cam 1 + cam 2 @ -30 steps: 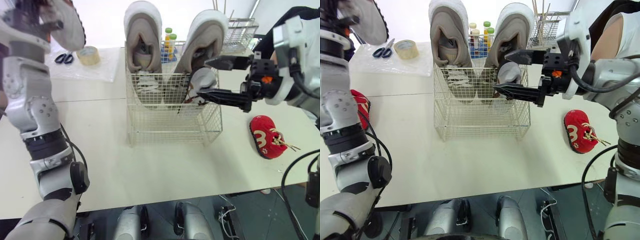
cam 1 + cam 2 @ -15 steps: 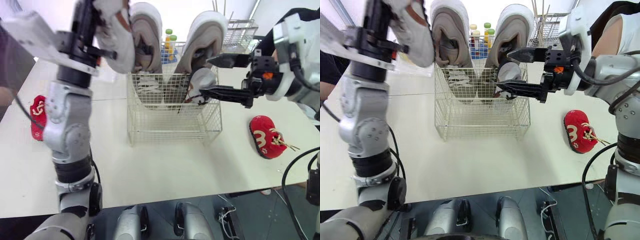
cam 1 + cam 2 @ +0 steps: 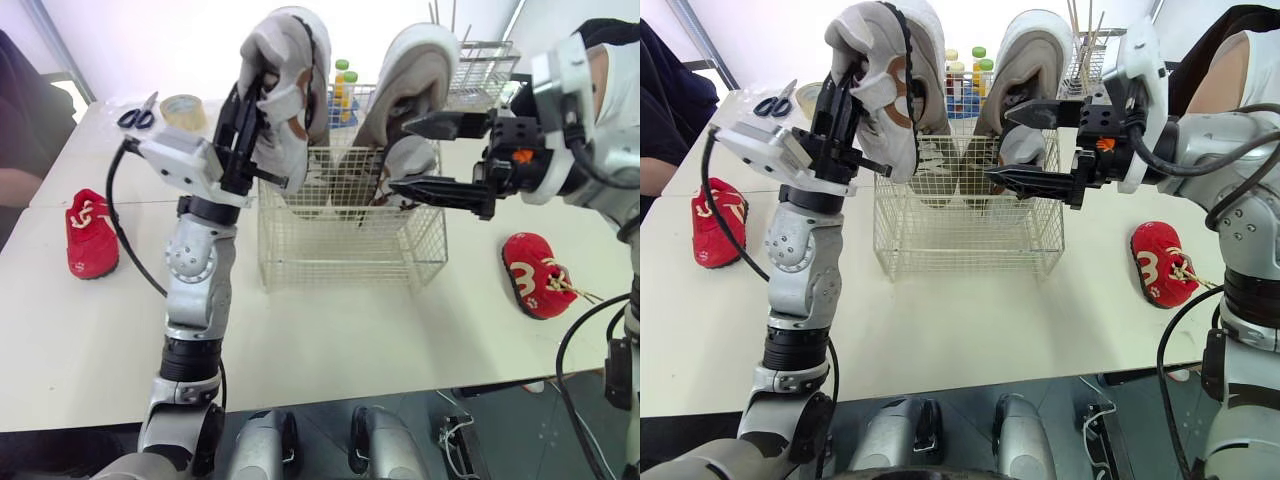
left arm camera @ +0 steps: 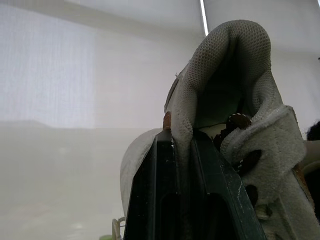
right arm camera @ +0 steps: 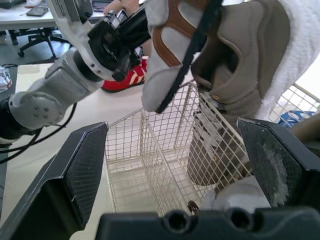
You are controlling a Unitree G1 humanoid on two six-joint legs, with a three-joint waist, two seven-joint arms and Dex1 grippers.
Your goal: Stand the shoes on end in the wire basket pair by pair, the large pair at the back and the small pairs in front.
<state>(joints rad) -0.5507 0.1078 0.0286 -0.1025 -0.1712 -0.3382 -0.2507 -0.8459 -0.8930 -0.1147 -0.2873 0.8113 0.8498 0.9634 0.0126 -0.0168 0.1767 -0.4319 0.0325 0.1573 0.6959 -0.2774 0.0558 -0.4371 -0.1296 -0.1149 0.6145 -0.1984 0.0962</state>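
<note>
My left gripper (image 3: 244, 122) clenches a grey shoe (image 3: 287, 85) at upper centre, over the wire basket (image 3: 350, 250). My right gripper (image 3: 404, 153), centre right, gapes released, seemingly touching nothing.

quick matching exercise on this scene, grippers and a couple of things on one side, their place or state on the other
Things:
1 left gripper
2 right gripper
3 scissors
4 wire basket

Place or state:
a open, at the basket's right side
b holds two large shoes on end
c shut on small grey shoe
d lying by the tape roll, far left of the table

Pairs: 1-c, 2-a, 3-d, 4-b
</note>
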